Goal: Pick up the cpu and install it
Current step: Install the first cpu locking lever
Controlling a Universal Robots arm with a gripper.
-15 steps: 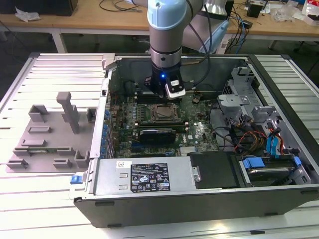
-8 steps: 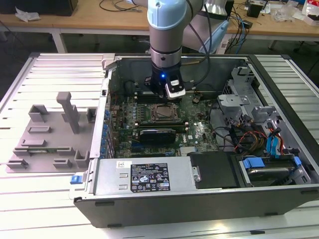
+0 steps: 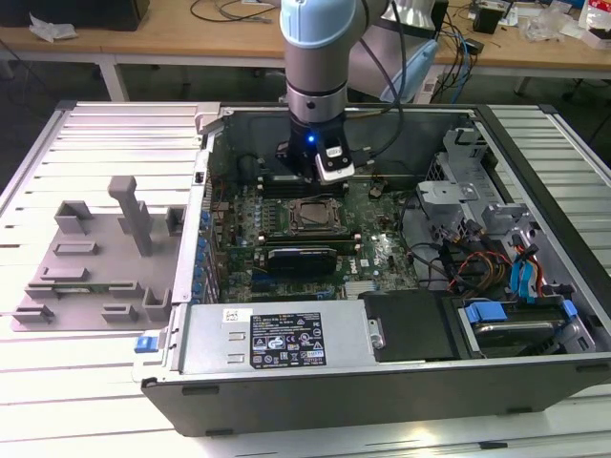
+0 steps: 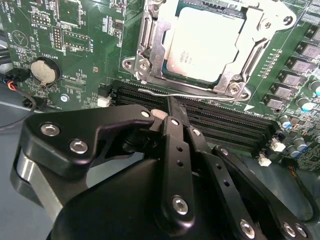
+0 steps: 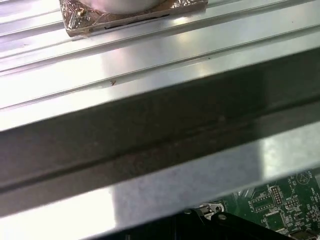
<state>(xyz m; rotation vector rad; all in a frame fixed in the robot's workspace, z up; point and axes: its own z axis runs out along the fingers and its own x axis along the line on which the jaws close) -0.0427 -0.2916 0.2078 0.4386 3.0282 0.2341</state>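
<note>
the cpu [image 4: 202, 47] lies flat in the socket [image 4: 150, 55], silver top up, with the metal frame around its edges. just beside the socket run the dark memory slots [image 4: 225, 122], and above them is the gripper [image 4: 161, 114], jaws clenched together with nothing between them. a coin battery [image 4: 42, 70] sits on the motherboard [image 4: 85, 30], well apart from the socket. in the exterior view the arm [image 3: 320, 57] reaches down into the open computer case [image 3: 286, 401], near the socket. grey fixture blocks [image 3: 95, 258] stand outside the case, well apart from the socket.
</note>
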